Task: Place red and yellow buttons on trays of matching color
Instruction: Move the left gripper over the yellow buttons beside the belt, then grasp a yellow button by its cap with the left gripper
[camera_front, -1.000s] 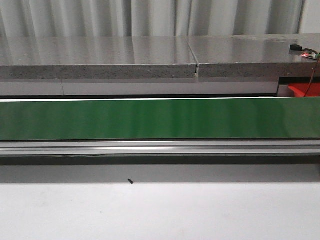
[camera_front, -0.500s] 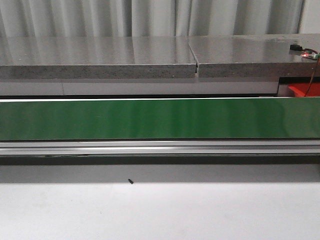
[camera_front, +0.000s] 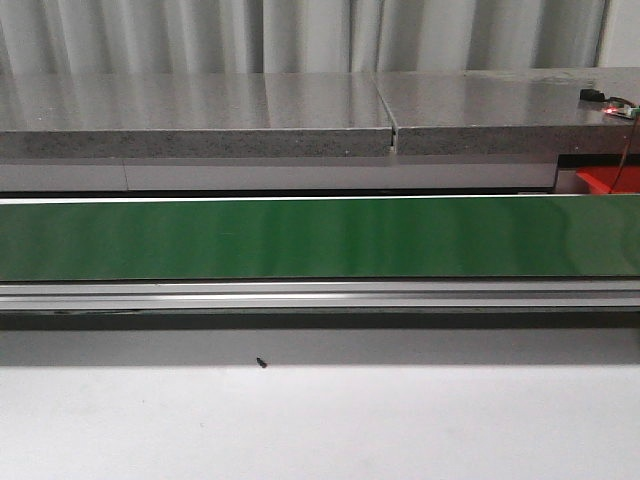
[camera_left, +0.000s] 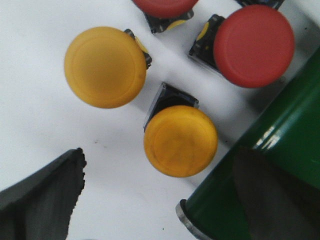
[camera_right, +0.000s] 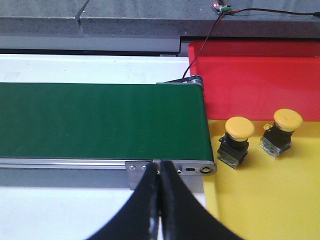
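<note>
The left end effector (camera_left: 155, 200) is spread wide open over a cluster of buttons on the white table (camera_left: 35, 90), one dark finger (camera_left: 42, 197) on bare surface, the other (camera_left: 272, 195) against the end of the green conveyor belt (camera_left: 280, 135). Between the fingers stands a yellow button (camera_left: 180, 140), upright on its black base with its cap facing the camera, its long axis vertical. Another yellow button (camera_left: 105, 67) stands near it, and a red button (camera_left: 254, 46) just beside the belt end; a second red button (camera_left: 165, 6) is cut off at the frame edge. All stand cap-up.

The right end effector (camera_right: 160, 200) has its fingers pressed together, holding nothing, hovering by the belt's end roller. Beside that end lies a yellow tray (camera_right: 260, 200) holding two yellow buttons (camera_right: 234, 141) (camera_right: 281, 131), both upright and slightly apart. Behind it sits a red tray (camera_right: 255, 85).

The front view shows the belt and grey table tops, but neither gripper.
</note>
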